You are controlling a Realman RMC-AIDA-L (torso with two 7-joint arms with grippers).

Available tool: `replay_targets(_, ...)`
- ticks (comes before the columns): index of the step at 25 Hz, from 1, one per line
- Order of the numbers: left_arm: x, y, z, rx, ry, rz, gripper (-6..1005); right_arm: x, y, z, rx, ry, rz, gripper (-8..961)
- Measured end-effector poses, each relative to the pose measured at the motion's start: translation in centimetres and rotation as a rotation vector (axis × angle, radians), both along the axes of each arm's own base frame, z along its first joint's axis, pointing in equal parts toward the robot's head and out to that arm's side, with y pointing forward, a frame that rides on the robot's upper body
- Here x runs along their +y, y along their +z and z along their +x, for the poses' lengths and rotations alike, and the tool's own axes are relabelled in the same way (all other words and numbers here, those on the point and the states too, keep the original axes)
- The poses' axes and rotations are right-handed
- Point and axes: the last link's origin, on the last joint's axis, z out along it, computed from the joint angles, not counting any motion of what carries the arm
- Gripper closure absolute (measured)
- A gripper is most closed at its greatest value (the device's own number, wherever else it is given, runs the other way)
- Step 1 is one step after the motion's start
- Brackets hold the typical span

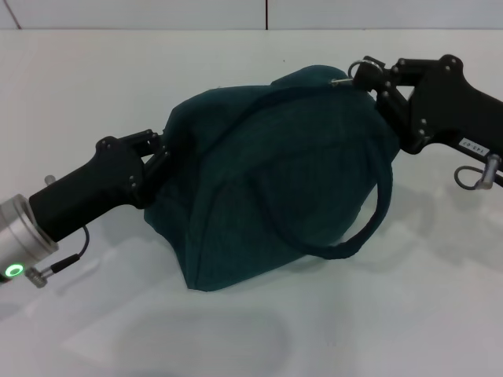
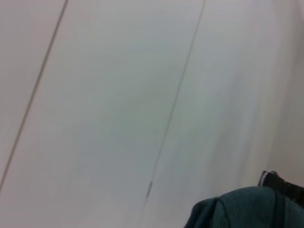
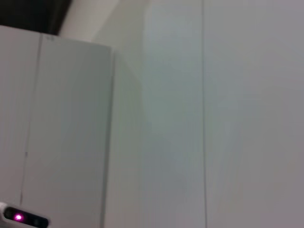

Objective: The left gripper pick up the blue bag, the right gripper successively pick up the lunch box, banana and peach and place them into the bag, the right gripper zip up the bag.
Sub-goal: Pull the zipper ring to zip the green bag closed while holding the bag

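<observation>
The blue bag [image 1: 275,181] bulges in the middle of the white table [image 1: 94,86], one loop handle hanging down its right side. My left gripper [image 1: 161,161] is shut on the bag's left end. My right gripper [image 1: 363,76] is at the bag's top right corner, shut on the silver ring zipper pull [image 1: 359,63]. The bag's top edge also shows in the left wrist view [image 2: 247,209]. The lunch box, banana and peach are hidden or out of view. The right wrist view shows walls.
The table stretches around the bag on all sides. A wall seam runs behind the table at the back. A grey cabinet [image 3: 57,133] stands in the right wrist view.
</observation>
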Motion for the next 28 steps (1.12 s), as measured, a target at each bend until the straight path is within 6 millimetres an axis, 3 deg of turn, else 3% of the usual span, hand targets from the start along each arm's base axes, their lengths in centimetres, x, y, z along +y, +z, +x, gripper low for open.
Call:
replay_targets(16,0.6,-0.1,-0.5,0.031,0.039,0.02,927,-0.3,0.5,5.2,0.011,-0.211,0.035,934)
replay_targets(28,1.3,0.5,0.4,-0.012,0.022,0.003,869,-0.4,0.2,5.7,0.004,-0.23,0.031,933)
